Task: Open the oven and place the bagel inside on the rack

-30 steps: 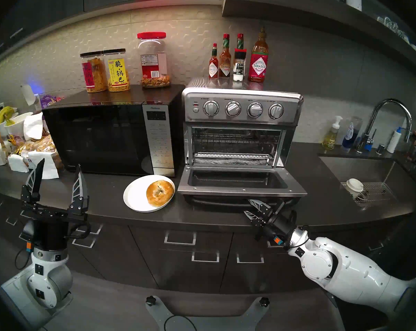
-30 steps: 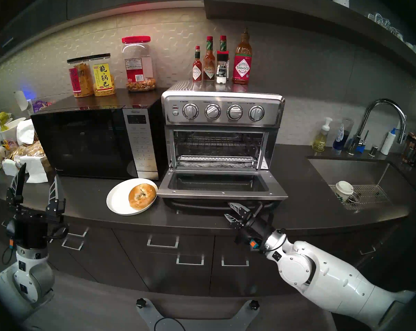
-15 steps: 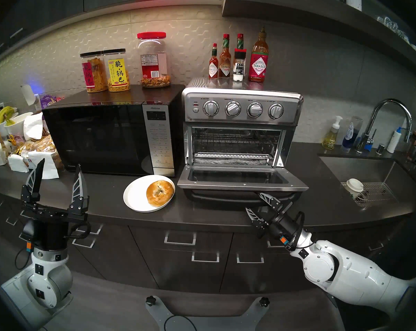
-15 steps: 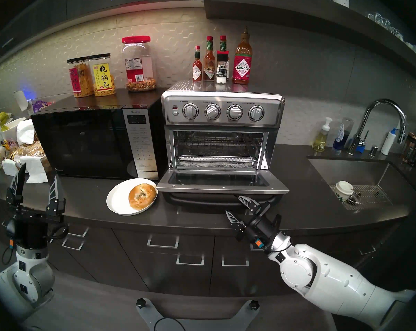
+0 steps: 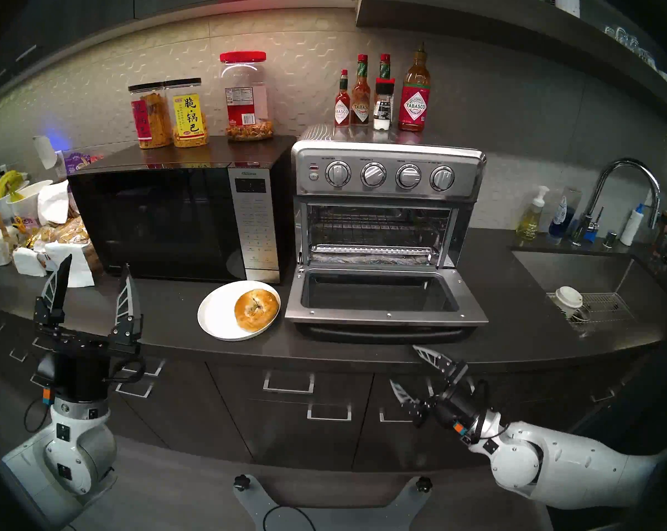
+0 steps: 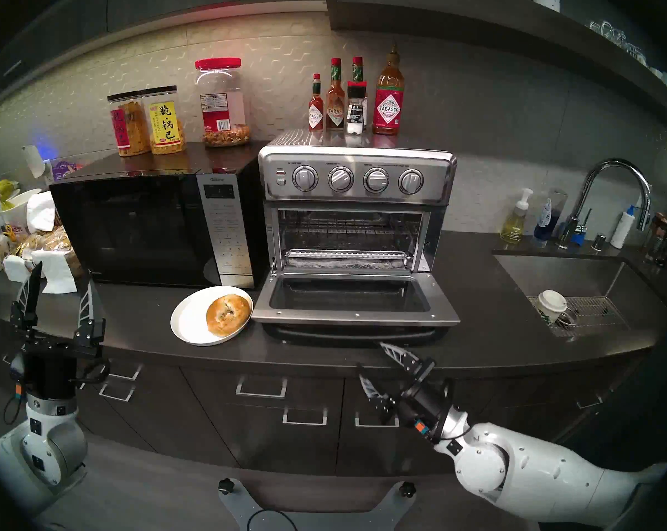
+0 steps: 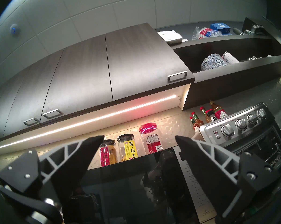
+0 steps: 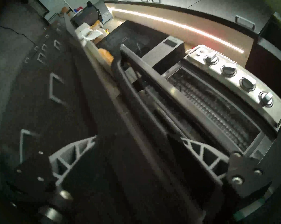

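Now oven (image 5: 387,212) door down flat, bagel (image 5: 256,308) on plate (image 5: 217,315) at its nine o'clock, my right claw (image 5: 404,368) spread empty, left claw (image 5: 96,267) wide, empty.

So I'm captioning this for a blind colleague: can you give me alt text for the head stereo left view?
A stainless toaster oven stands on a dark kitchen counter with its door folded down, and a bagel lies on a white plate at its left. The right gripper hangs open below the counter edge; the left gripper points up, open.

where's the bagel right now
In the head views the bagel lies on a white plate on the counter, in front of the microwave and just left of the oven's open door.
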Robot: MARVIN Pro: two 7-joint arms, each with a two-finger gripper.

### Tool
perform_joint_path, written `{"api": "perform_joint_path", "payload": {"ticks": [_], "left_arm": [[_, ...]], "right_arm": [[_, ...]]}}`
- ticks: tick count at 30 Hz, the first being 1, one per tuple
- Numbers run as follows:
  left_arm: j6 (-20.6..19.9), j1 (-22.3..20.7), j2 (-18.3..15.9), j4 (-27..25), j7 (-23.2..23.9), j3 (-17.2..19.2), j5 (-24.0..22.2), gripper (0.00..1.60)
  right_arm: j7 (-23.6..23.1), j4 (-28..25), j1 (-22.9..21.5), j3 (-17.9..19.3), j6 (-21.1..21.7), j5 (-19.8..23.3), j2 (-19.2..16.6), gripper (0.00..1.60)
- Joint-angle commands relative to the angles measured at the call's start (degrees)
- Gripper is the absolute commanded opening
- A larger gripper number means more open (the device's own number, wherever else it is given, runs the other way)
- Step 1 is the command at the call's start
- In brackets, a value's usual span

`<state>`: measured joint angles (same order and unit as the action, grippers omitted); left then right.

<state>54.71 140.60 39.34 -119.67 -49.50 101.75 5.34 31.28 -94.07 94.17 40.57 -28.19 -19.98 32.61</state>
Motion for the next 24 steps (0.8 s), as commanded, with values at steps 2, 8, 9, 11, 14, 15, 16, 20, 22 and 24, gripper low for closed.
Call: {"api": "perform_joint_path", "payload": {"ticks": [2,8,9,11,14,15,16,20,22,24], "left_arm": [[0.1,0.1,0.1,-0.6,-0.1,0.4,0.1,1.6],[0.1,0.1,0.1,-0.6,-0.1,0.5,0.1,1.6],[0.1,0.1,0.1,-0.6,-0.1,0.4,0.1,1.6],[0.1,0.1,0.1,-0.6,-0.1,0.4,0.1,1.6],[0.1,0.1,0.1,-0.6,-0.1,0.4,0.1,1.6],[0.1,0.1,0.1,-0.6,-0.1,0.4,0.1,1.6],[0.1,0.1,0.1,-0.6,-0.1,0.5,0.1,1.6],[0.1,0.1,0.1,-0.6,-0.1,0.5,0.1,1.6],[0.1,0.1,0.1,-0.6,-0.1,0.5,0.1,1.6],[0.1,0.1,0.1,-0.7,-0.1,0.5,0.1,1.6]], "right_arm": [[7.8,-1.0,6.7,-3.0,-4.9,2.3,-6.8,1.6],[12.6,-6.7,9.6,0.3,-10.5,3.1,-10.2,1.6],[13.8,-7.9,10.0,0.3,-11.8,3.5,-11.3,1.6],[15.7,-9.5,11.1,0.9,-13.6,3.1,-12.6,1.6],[18.8,-12.3,13.1,1.7,-16.0,3.2,-14.9,1.6],[19.5,-12.9,13.7,2.2,-16.8,3.2,-15.3,1.6],[20.2,-13.4,14.5,2.9,-17.5,3.0,-15.6,1.6],[24.3,-16.4,17.5,4.5,-19.3,3.0,-18.6,1.6],[25.9,-17.1,18.8,5.6,-20.0,2.6,-19.6,1.6],[27.4,-17.8,20.0,6.5,-21.2,2.4,-20.5,1.6]]}}
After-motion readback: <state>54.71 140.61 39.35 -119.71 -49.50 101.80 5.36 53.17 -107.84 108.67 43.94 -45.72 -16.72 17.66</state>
